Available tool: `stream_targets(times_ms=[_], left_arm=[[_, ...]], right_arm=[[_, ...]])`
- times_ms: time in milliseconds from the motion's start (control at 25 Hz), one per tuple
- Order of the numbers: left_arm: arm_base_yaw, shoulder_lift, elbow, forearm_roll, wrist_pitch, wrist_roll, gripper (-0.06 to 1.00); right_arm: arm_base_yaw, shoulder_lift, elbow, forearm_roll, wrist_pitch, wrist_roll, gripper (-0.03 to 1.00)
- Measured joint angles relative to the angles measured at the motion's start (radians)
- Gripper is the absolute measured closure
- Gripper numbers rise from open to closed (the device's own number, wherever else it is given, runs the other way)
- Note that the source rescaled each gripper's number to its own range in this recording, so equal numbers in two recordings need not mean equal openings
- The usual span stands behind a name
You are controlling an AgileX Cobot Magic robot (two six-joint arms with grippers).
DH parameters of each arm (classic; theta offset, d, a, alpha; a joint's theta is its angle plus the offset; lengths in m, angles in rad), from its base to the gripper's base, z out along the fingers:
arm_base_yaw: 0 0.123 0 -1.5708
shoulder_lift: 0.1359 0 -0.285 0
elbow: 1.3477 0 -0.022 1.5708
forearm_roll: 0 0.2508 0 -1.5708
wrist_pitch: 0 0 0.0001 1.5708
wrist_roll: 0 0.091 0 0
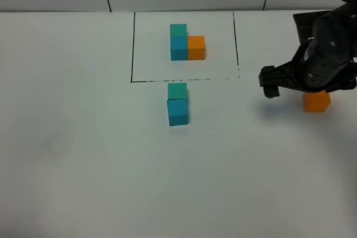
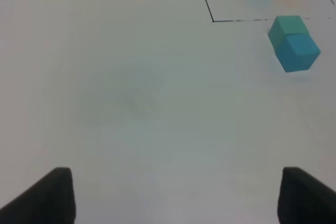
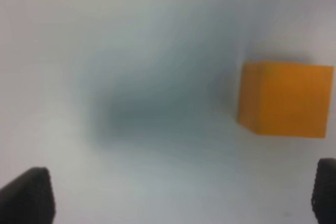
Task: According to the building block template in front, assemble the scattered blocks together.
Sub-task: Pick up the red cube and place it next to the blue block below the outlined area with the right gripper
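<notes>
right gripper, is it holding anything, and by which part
Nothing is held: the right gripper is open, and the orange cube lies free ahead of it.

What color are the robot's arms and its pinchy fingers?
The right arm is chunky and shiny black, with a few tiny pale dots. The left gripper's fingers and the right gripper's fingers are plain black blocks.

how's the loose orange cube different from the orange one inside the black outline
The loose orange cube stands alone at the right, touching no other block; the framed orange cube is joined to the right side of a blue cube. The loose one lies outside the black outline; the framed one sits inside it. Both share the same orange colour and look equal in size.
</notes>
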Motion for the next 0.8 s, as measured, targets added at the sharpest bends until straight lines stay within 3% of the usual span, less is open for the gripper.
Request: stream_targets(times_ms=[200,440,800], left_arm=[[0.000,0.000,0.000,0.000,0.000,0.000,0.30],[0.000,0.000,0.000,0.000,0.000,0.000,0.30],[0.000,0.000,0.000,0.000,0.000,0.000,0.30]], right_arm=[[-0.096,0.017,0.003,0.076,-0.076,-0.175,-0.03],[-0.202,0.086,0.004,0.133,-0.101,-0.376,-0.03],[-0.293,0.150,0.005,0.268,-0.168,-0.577,-0.02]])
